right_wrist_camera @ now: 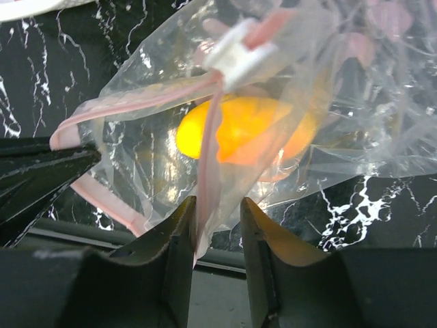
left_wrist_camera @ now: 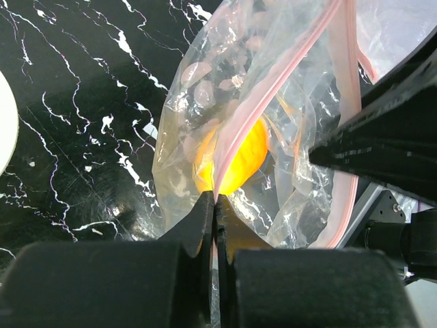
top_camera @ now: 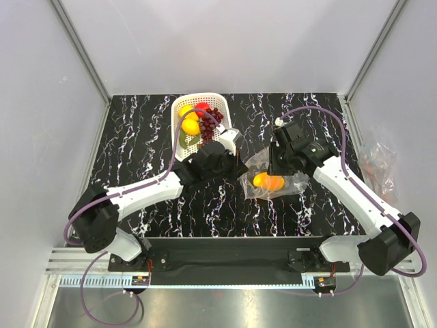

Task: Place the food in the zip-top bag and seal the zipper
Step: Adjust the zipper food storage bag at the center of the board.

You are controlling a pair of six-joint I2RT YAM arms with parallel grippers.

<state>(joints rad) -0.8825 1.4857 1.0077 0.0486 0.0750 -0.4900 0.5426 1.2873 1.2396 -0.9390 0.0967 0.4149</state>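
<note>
The clear zip-top bag (top_camera: pixel 276 179) lies mid-table with yellow-orange food (top_camera: pixel 268 181) inside it. My left gripper (left_wrist_camera: pixel 216 201) is shut on the pink zipper (left_wrist_camera: pixel 273 89) at the bag's left end, the fruit (left_wrist_camera: pixel 246 160) just beyond its tips. My right gripper (right_wrist_camera: pixel 218 205) is open. The zipper strip (right_wrist_camera: pixel 208 150) hangs between its jaws against the left finger, apart from the right one. A white slider (right_wrist_camera: pixel 239 51) sits on the strip above the fruit (right_wrist_camera: pixel 252 130). More food, lemons (top_camera: pixel 190 123), an apple (top_camera: pixel 203 107) and grapes (top_camera: pixel 213 119), sits in the basket.
The white lattice basket (top_camera: pixel 179 147) stands at the back of the table, just behind my left arm. A heap of clear plastic (top_camera: pixel 379 164) lies past the table's right edge. Grey walls close in the back and both sides.
</note>
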